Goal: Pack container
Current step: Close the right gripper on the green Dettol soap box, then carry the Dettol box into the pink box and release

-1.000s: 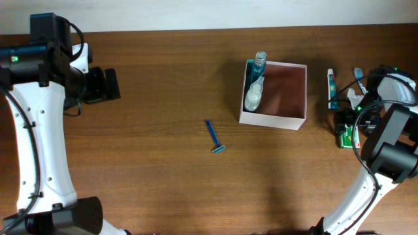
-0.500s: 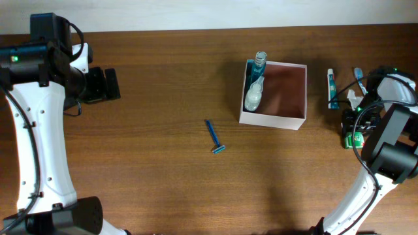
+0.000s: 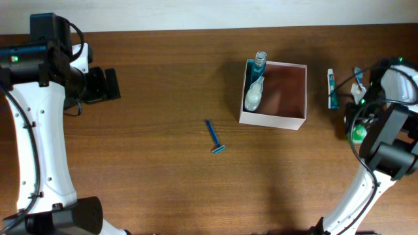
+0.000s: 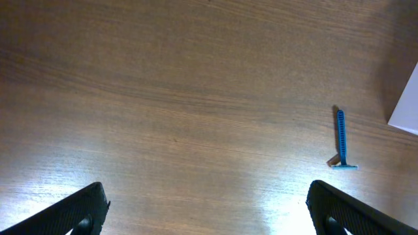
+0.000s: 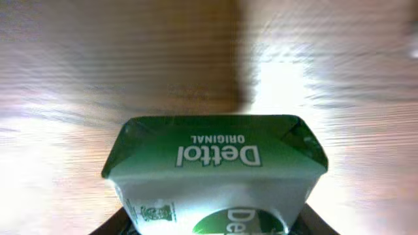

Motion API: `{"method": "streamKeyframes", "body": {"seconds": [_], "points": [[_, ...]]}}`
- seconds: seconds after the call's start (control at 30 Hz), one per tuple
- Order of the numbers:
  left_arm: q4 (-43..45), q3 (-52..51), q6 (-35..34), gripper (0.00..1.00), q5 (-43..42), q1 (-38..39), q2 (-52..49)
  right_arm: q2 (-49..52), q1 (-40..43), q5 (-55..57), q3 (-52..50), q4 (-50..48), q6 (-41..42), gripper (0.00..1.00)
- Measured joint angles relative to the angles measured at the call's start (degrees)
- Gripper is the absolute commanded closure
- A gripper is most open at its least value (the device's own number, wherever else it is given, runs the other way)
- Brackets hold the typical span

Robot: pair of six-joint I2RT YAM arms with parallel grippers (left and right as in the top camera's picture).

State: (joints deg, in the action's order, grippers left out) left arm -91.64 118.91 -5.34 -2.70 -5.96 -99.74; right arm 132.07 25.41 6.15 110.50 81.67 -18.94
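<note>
The container (image 3: 297,122), a white-walled square box with a pink-brown inside, stands right of centre. A clear bottle (image 3: 260,61) and a white bottle-like item (image 3: 253,96) lie along its left inner wall. My right gripper (image 3: 356,132) is shut on a green and white Dettol soap pack (image 5: 215,171), held above the table right of the container. A blue razor (image 3: 214,137) lies on the table left of the container, and shows in the left wrist view (image 4: 341,139). My left gripper (image 4: 206,210) is open and empty, at the far left (image 3: 104,85).
A white and teal tube (image 3: 332,89) and a blue toothbrush (image 3: 359,79) lie on the table between the container and my right arm. The container's white corner (image 4: 406,104) shows at the right edge of the left wrist view.
My right gripper has lifted the Dettol soap pack off the table and turned it; the pack moved slightly toward the back. The left arm has not moved.
</note>
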Motion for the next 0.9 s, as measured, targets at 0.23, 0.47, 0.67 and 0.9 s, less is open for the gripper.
{"method": "streamKeyframes", "body": {"seconds": [0.23,0.47,0.67,0.9], "points": [[0.0,0.0,0.0,0.01,0.0,0.0,0.0,0.0,-7.9,0.0,19.8,9.2,6.9,0.57],[0.0,0.0,0.0,0.01,0.0,0.0,0.0,0.0,-18.0,-5.4,26.2,9.2,14.8,0.58],[0.0,0.0,0.0,0.01,0.0,0.0,0.0,0.0,-25.2,-7.7,26.2,5.3,19.9,0.58],[0.0,0.0,0.0,0.01,0.0,0.0,0.0,0.0,-27.5,-8.2,26.2,3.3,25.1,0.57]]}}
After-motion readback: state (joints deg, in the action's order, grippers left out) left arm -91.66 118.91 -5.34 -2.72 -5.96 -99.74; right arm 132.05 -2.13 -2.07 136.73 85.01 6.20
